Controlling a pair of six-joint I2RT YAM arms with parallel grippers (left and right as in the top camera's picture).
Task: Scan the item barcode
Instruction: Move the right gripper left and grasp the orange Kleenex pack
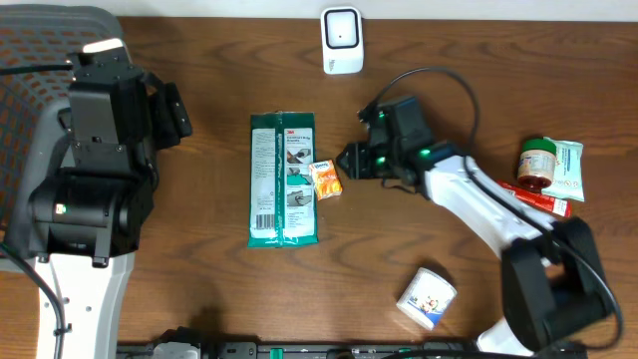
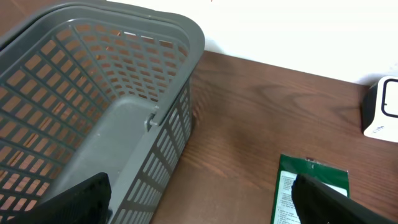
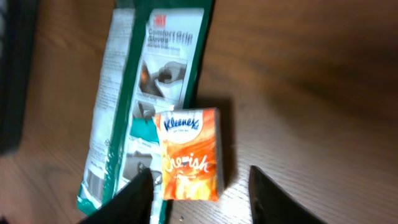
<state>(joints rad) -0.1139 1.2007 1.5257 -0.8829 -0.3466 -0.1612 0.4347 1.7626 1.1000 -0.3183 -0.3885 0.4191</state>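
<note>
An orange Kleenex tissue pack (image 3: 189, 155) lies on the wooden table (image 3: 311, 74), touching a green 3M gloves package (image 3: 134, 93), its lower end beyond the right gripper (image 3: 199, 194)'s parted fingers.

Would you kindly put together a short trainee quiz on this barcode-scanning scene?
1. True or false: the small orange Kleenex tissue pack lies against the flat green glove package.
2. The right tool has its fingers closest to: A the tissue pack; B a red-lidded jar; C a white tub.
3. Fill in: the box-shaped plastic scanner is coloured ____.
Key: 1 true; 2 A; 3 white.
</note>
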